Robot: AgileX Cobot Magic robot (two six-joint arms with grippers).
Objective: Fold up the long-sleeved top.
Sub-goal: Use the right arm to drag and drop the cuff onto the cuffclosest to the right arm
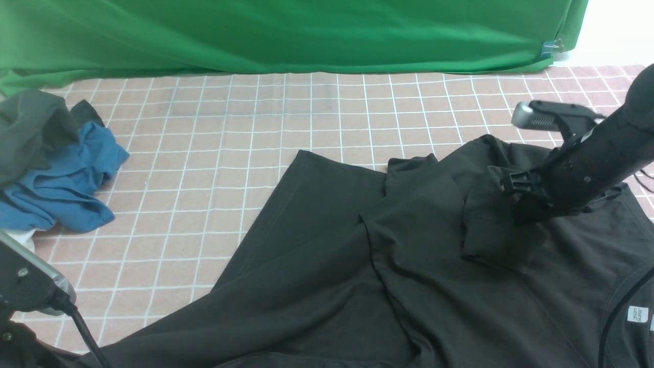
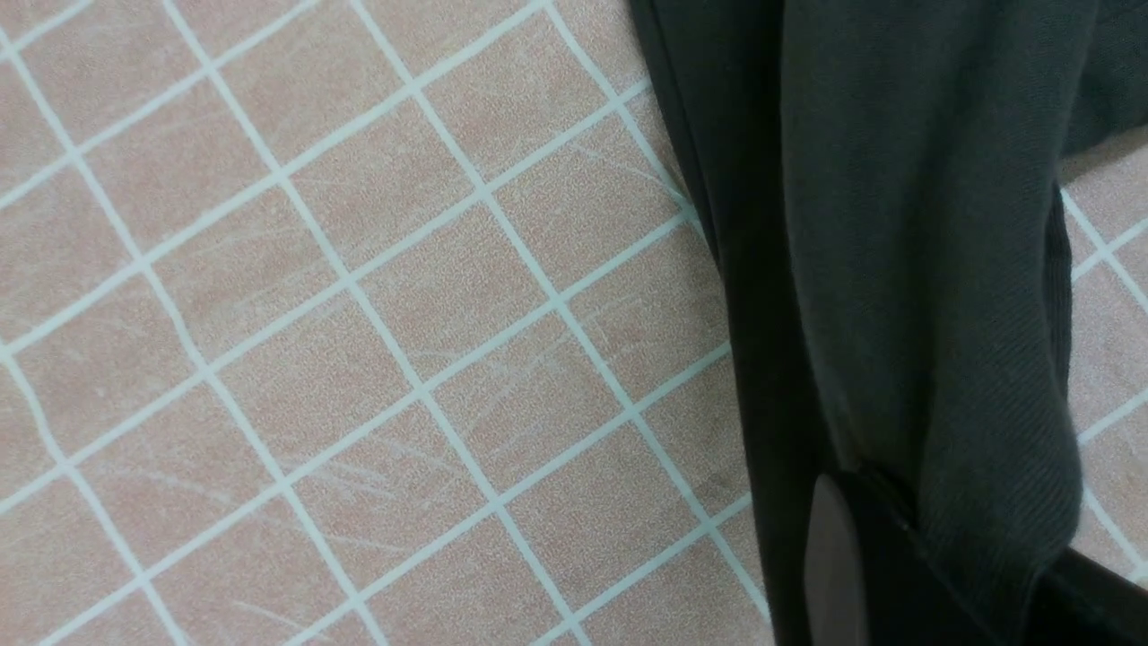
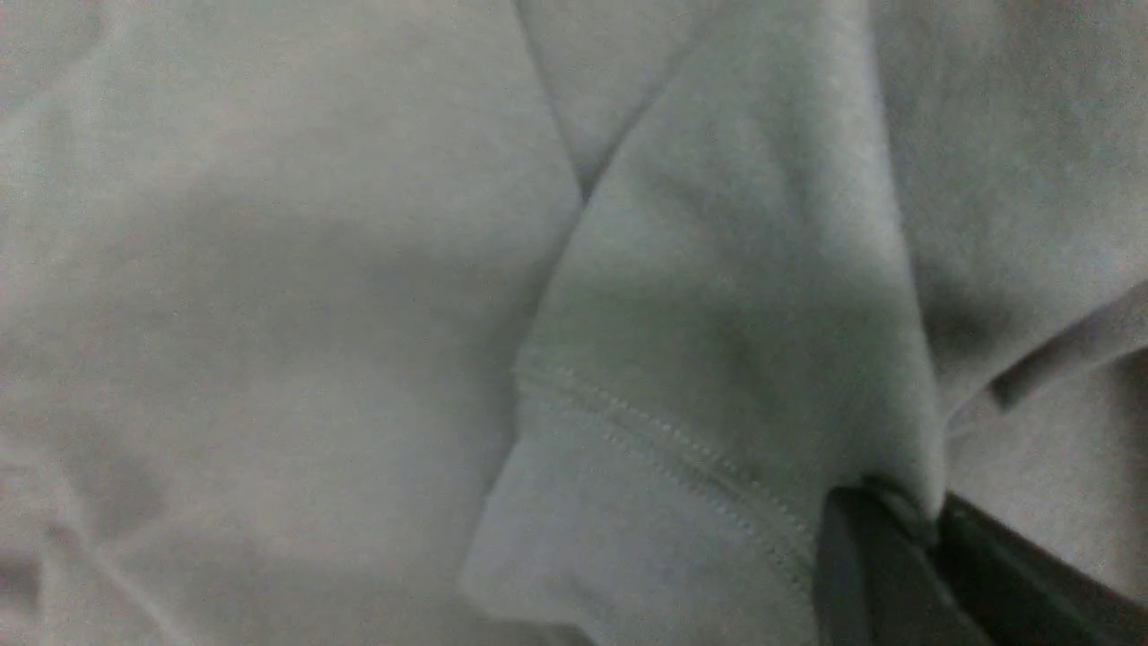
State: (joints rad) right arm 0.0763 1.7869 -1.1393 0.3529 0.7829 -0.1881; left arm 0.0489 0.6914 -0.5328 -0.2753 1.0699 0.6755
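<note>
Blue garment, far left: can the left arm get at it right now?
Probably not freely. Nothing stands between the left gripper and the blue garment, but that gripper is shut on the long-sleeved top and would drag it along.

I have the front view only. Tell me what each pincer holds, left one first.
Observer: The left pincer is shut on a hanging fold of the top, above the checked cloth.
Operator: Now the right one.
Observer: The right pincer is shut on the top too, right at a stitched hem.
Operator: Say what lies under that hem.
Observer: More of the top. No checked cloth shows anywhere in the right wrist view.
</note>
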